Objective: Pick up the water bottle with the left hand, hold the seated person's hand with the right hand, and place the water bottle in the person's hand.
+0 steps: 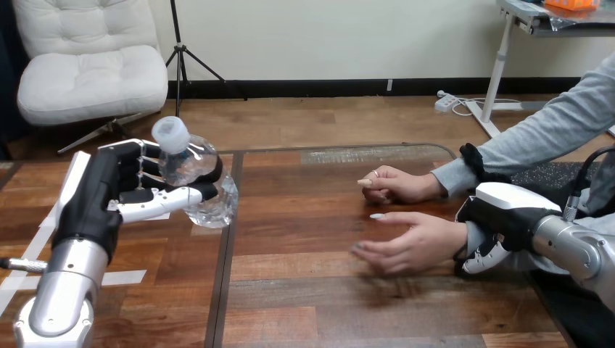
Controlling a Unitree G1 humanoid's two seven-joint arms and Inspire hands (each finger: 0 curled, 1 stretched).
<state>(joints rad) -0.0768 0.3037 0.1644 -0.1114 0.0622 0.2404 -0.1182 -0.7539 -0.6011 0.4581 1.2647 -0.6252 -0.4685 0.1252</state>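
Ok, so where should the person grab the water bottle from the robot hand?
Probably the clear lower part near the base, coming from the right. The left robot hand has fingers and thumb curled round the upper half of the water bottle, which tilts with its cap up-left, so the bottom end pokes out free toward the person's open hand.

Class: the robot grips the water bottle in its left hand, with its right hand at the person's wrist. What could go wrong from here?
The water bottle sits tilted in the left robot hand, so it might slip during the carry.
The person's open hand lies far across the table; the bottle could miss the palm.
The right robot hand curls round the person's wrist; a hard squeeze could hurt.
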